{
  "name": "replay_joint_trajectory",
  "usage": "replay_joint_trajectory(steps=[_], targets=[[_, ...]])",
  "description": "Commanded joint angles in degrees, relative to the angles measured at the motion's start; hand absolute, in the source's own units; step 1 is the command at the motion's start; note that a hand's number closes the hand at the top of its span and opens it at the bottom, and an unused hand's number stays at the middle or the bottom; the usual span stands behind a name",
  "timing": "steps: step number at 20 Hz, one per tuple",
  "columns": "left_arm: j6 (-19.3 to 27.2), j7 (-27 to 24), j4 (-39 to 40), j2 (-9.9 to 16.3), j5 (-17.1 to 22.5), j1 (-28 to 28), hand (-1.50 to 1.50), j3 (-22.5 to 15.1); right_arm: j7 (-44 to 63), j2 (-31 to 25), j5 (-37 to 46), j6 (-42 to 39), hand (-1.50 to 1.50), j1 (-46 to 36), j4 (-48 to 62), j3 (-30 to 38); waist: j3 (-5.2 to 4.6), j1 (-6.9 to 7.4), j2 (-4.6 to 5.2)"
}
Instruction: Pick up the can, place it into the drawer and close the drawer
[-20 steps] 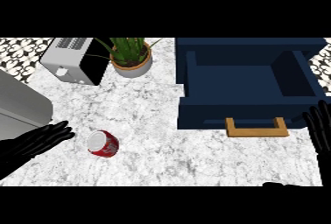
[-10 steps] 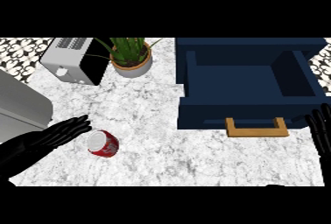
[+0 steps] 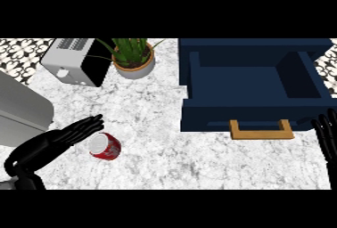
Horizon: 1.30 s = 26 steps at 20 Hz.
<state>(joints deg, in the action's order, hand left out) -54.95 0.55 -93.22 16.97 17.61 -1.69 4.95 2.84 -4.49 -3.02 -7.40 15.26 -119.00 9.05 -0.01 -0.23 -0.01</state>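
While the left hand [image 3: 56, 142] sat low on the left side of the marble counter [image 3: 164, 147], its fingers were straight and spread, pointing up and to the right, and curled around nothing. The fingertips [image 3: 95, 120] ended just beside the can [image 3: 105, 146], right at its upper-left edge; contact between them couldn't be confirmed. The can was red with a silver top, standing upright on the counter, its top facing up. It was well apart from the drawer [image 3: 253, 84], which was dark blue, pulled open at the upper right, interior visible and holding nothing I could see. The wooden handle [image 3: 261, 130] ran along the drawer's front face, toward the lower edge of the view. The right hand [image 3: 327, 138] showed at the right edge, just right of the handle, fingers straight and upright, holding nothing, resting. Toaster [image 3: 74, 61] was at the upper left, potted plant [image 3: 133, 57] just right of it, between toaster and drawer. A grey appliance [image 3: 20, 111] took up the left edge, above the left forearm; what it was couldn't be told. Patterned black-and-white tile [image 3: 20, 51] showed at the top left corner, behind the toaster.
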Motion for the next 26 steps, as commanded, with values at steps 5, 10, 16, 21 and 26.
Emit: replay_joint_trajectory(steps=[5,10,16,21,26], targets=[[-0.5,-16.0,10.4,-3.4,-18.3,-2.3,-1.50,1.1,0.7,-0.7,-2.7,-2.8,-1.50,0.4,-0.3,2.9,-0.02,-0.08,0.01],[0.8,-23.1,18.1,-1.6,-22.3,-5.2,-1.50,0.6,-2.8,-0.2,-0.3,-2.7,-1.50,-1.6,4.4,3.3,-0.02,-0.10,0.05],[1.5,-28.9,23.0,2.0,-23.9,-4.2,-1.50,0.2,-4.6,2.0,1.0,-4.0,-1.50,3.2,0.5,1.4,-0.03,-0.17,0.02],[4.8,-36.2,33.4,4.5,-28.1,-10.1,-1.50,-1.7,-2.9,1.5,-0.6,-3.5,-1.50,-0.1,2.0,2.8,-0.04,-0.39,0.09],[6.3,-40.4,38.9,6.2,-29.4,-11.3,-1.50,-4.1,-1.6,1.8,-0.7,-3.2,-1.50,0.4,0.5,2.9,-0.05,-0.50,0.11]])
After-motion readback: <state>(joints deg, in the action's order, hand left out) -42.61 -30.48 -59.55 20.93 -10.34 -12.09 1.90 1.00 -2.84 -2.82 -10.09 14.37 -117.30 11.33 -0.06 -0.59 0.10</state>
